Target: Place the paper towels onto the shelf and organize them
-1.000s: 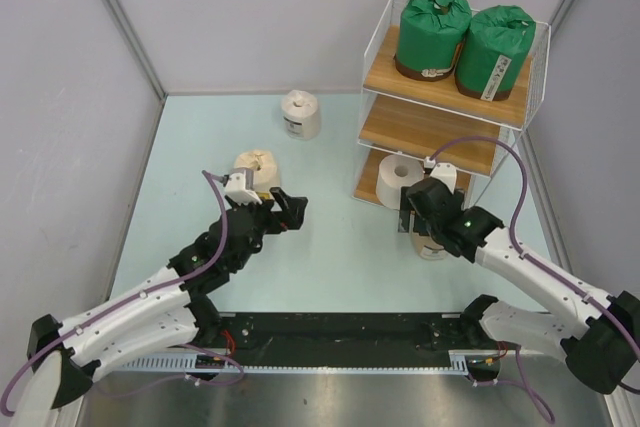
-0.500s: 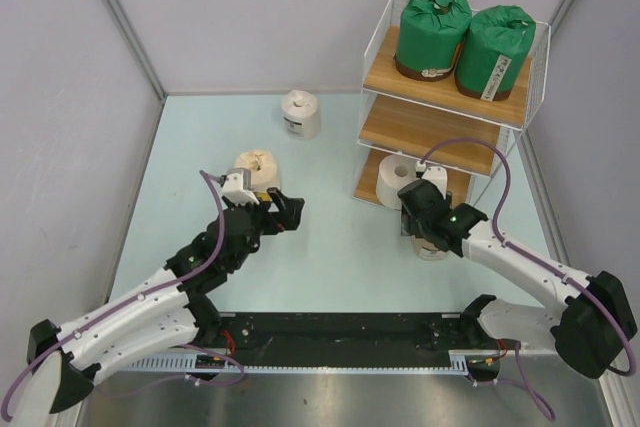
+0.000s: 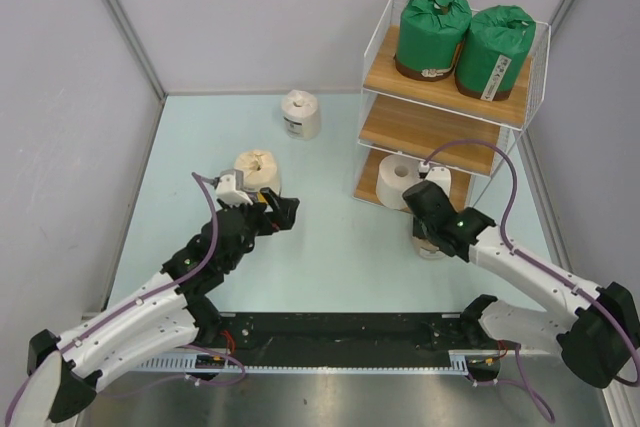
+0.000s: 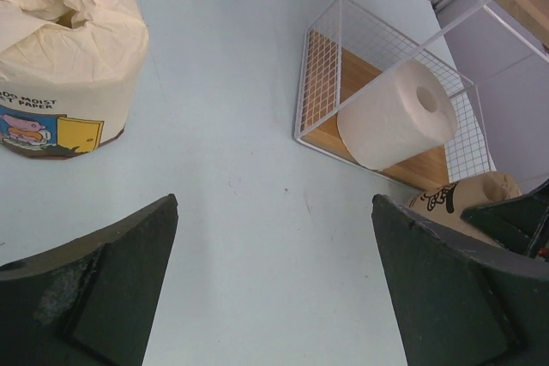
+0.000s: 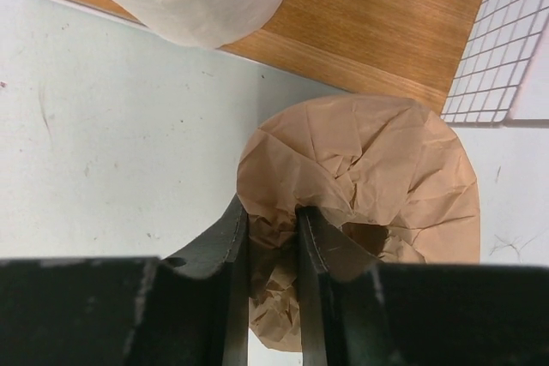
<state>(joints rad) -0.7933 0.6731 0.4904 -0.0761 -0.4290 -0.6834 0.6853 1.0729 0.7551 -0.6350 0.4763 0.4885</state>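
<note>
Right gripper [image 5: 273,212]: we pinch a crumpled fold of the tan roll [image 5: 377,177], on the table [image 5: 111,126] just before the shelf [image 5: 377,23].
Left gripper [image 4: 274,212]: spread, empty, near the cream roll [image 4: 64,49].
Risk: we fear the wrap tears or slips on lifting, dropping the roll.

The shelf [image 3: 430,133] stands at the table's [image 3: 340,247] right rear. On its top board two wrapped rolls [image 3: 430,32] stand side by side, and a bare roll [image 3: 402,179] stands on the bottom board. A crumple-wrapped roll [image 3: 432,246] stands just before the shelf. Well to the left stands a printed-wrap roll [image 3: 257,169], with a labelled roll [image 3: 301,114] behind it.
</note>
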